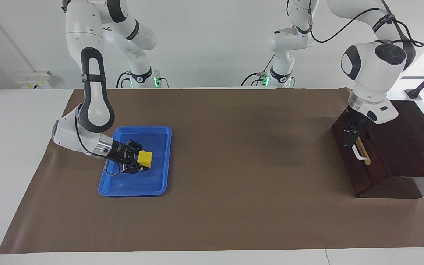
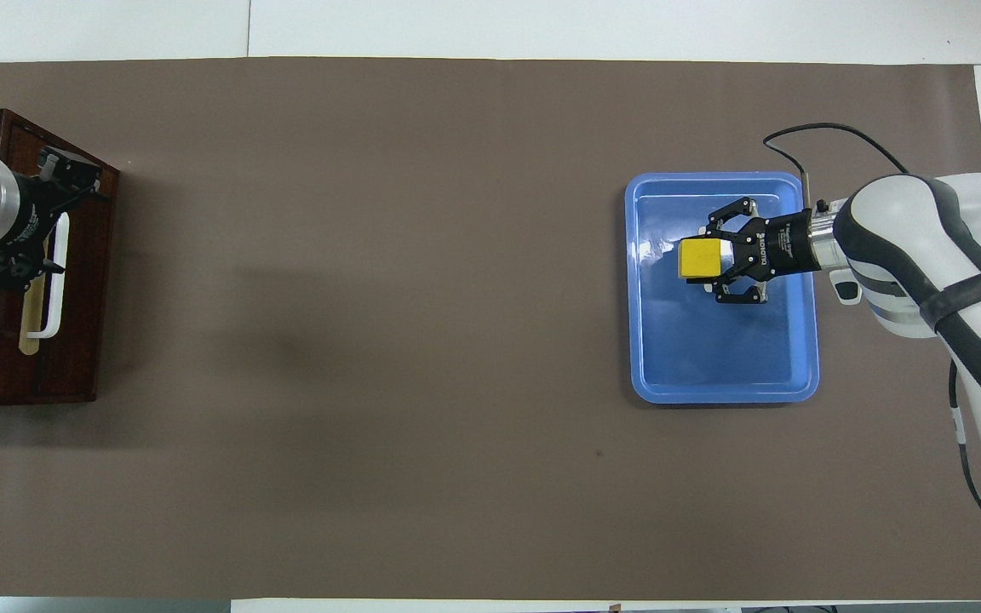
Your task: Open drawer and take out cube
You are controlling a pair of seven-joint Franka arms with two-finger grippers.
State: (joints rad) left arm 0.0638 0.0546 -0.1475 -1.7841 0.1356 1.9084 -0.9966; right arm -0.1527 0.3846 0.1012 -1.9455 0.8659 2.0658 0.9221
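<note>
The bright-yellow cube [image 1: 145, 158] [image 2: 701, 258] is held between the fingers of my right gripper [image 1: 142, 160] [image 2: 706, 259], low over the blue tray [image 1: 158, 184] [image 2: 720, 375]. I cannot tell whether the cube touches the tray floor. The dark brown drawer [image 1: 366, 173] [image 2: 73, 340] sits at the left arm's end of the table, its front flush with the box, so it looks shut. My left gripper [image 1: 349, 141] [image 2: 60, 220] is at the upper end of the white bar handle [image 1: 361, 154] [image 2: 54, 289], its fingers spread wide and holding nothing.
A brown mat [image 1: 234, 165] [image 2: 371, 340] covers the table between the tray and the drawer box. The right arm's forearm [image 1: 94, 99] leans low over the mat beside the tray.
</note>
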